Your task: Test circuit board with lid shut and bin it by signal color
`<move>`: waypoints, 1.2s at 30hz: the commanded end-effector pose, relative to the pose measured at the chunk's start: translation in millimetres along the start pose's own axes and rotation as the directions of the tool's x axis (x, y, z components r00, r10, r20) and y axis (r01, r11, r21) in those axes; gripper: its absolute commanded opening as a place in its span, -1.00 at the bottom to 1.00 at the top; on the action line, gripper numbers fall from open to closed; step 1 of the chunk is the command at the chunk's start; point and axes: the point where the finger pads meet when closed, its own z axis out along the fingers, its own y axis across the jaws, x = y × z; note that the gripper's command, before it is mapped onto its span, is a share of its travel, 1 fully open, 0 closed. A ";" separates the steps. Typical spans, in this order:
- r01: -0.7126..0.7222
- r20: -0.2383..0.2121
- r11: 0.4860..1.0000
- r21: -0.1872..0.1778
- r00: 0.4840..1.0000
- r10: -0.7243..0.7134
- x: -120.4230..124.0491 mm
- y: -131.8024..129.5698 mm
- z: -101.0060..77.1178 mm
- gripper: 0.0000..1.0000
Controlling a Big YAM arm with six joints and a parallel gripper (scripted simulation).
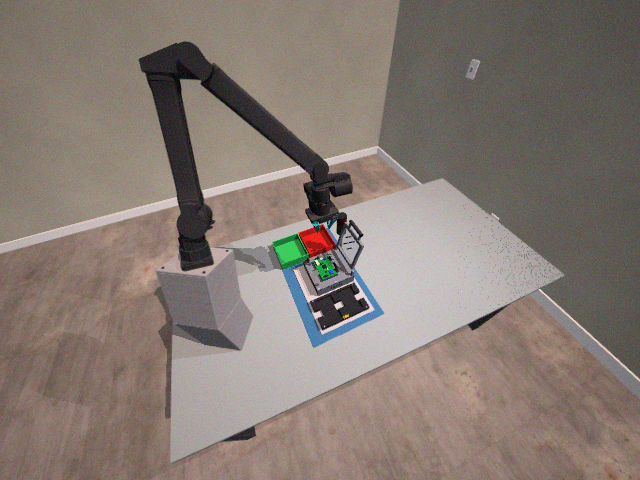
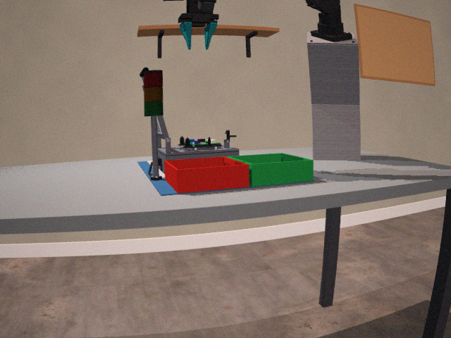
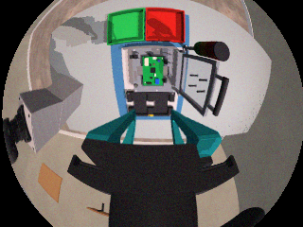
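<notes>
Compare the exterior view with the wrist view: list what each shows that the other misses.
Only the exterior view shows the signal tower from the side with its three stacked lamps, none clearly lit, the wall shelf, and how high the claw hangs above the tester, holding nothing.

Only the wrist view looks straight down on the circuit board lying face up in the tester, with the lid swung open to one side and the tray nearest the camera.

Both show the red bin and green bin side by side, and the teal fingers.

In the exterior view the arm point(image 2: 329, 16) is cut off by the top edge; the red bin point(image 2: 206, 174) hides the tester's point(image 2: 204, 151) base.
</notes>
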 end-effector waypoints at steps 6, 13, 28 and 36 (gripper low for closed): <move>0.003 0.004 1.000 -0.007 1.000 -0.003 0.5 -4.0 -0.2 -0.04; 0.003 0.004 1.000 -0.007 1.000 -0.003 0.5 -4.0 -0.2 -0.04; 0.013 0.002 1.000 0.013 1.000 -0.013 -3.4 -22.1 -4.8 -0.04; 0.008 0.001 1.000 0.013 1.000 -0.008 -6.2 -72.9 -4.5 -0.04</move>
